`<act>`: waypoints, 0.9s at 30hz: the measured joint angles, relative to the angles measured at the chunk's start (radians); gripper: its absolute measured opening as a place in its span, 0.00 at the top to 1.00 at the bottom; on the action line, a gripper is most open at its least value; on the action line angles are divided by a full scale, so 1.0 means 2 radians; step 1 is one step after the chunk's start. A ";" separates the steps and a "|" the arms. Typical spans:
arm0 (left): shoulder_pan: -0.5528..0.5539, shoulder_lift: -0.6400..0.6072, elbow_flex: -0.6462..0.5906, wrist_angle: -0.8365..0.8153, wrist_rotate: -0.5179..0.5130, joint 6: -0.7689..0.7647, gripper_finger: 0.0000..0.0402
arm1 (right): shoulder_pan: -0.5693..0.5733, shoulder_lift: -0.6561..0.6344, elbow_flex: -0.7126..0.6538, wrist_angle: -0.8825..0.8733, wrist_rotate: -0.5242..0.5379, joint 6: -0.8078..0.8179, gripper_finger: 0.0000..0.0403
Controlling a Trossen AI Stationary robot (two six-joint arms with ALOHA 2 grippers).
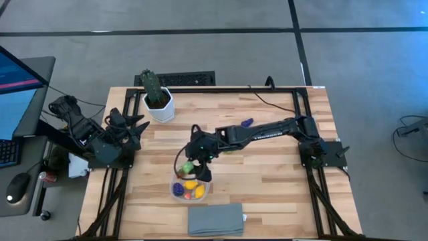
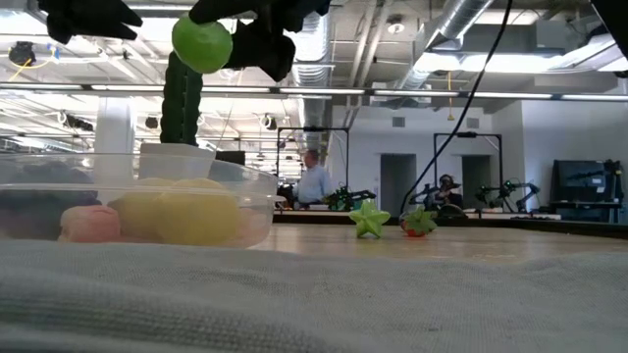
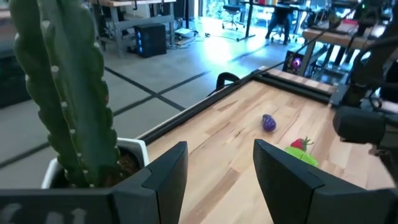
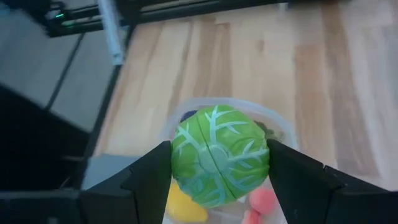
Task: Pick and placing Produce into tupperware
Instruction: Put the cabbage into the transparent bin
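- The right gripper [image 4: 219, 163] clamped a green cabbage [image 4: 219, 155] above the tupperware [image 1: 189, 190].
- Released off-centre, it could have glanced off pieces underneath and rolled out.

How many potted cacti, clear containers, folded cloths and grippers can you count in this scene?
Potted cactus: 1
Clear container: 1
Folded cloth: 1
Grippers: 2, the left gripper and the right gripper
Total: 5
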 joint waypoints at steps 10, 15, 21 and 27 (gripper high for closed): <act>0.000 0.000 0.000 0.000 0.028 -0.043 0.57 | 0.023 0.000 -0.034 0.021 0.074 0.084 0.34; 0.000 0.000 0.000 0.001 0.038 -0.048 0.57 | 0.044 0.000 -0.057 0.025 0.097 0.115 0.34; 0.000 0.000 0.000 0.000 0.041 -0.049 0.57 | 0.060 0.000 -0.059 0.027 0.133 0.147 0.34; 0.000 0.000 0.000 -0.001 0.041 -0.042 0.57 | 0.070 0.000 -0.059 0.031 0.164 0.197 0.34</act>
